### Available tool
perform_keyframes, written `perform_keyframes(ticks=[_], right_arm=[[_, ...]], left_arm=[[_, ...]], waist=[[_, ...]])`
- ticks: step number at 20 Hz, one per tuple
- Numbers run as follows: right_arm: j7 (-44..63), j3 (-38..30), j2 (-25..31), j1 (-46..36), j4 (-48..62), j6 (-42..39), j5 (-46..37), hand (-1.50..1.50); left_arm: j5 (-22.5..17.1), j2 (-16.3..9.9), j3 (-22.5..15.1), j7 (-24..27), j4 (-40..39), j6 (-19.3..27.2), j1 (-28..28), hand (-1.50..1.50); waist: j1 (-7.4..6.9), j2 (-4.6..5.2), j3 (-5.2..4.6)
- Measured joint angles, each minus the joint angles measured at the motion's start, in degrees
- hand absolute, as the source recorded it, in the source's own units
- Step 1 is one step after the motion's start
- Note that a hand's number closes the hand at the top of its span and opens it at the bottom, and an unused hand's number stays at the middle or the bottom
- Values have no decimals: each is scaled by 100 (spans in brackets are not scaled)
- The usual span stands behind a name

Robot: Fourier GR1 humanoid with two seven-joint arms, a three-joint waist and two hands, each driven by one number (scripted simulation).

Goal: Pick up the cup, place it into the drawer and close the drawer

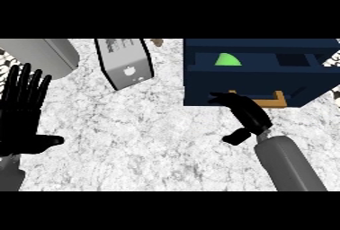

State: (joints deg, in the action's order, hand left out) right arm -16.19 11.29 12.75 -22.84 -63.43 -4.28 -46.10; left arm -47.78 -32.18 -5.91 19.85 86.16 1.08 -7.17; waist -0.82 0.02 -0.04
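Here is what shows, part by part.
Worktop (153,148): white and grey speckled stone, and everything stands on it.
Drawer (256,67): a dark blue box at the far right, open at the top, with an orange handle (275,99) on its front.
Cup (228,59): bright green and inside the drawer, near its left side. Only a rounded bit of it peeks out.
Right hand (246,114): black, on a grey forearm (287,164) that comes up from the bottom right. It is at the front of the drawer, just by the orange handle. Its fingers are straight and close together with the tips at the drawer front, and the thumb points down and left. It holds nothing.
Left hand (23,112): black, at the left edge, resting with its fingers up and spread apart.
Other things: a grey box (40,56) at the far left, and a tilted grey box with a dark rim (125,63) next to it.
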Motion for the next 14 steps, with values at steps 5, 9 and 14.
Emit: perform_keyframes(ticks=[5,9,14], right_arm=[[-470,-356,-174,-887,1536,341,-65,-150],[-995,-668,-144,-1515,2585,403,17,-150],[-1479,-991,61,-2239,3588,244,113,-150]], left_arm=[[97,101,182,126,-274,-437,158,-150],[109,106,329,54,-262,-596,187,-150],[112,122,427,-28,-214,-752,237,-150]], waist=[[-34,4,-3],[-68,-7,-8],[-128,-13,-16]])
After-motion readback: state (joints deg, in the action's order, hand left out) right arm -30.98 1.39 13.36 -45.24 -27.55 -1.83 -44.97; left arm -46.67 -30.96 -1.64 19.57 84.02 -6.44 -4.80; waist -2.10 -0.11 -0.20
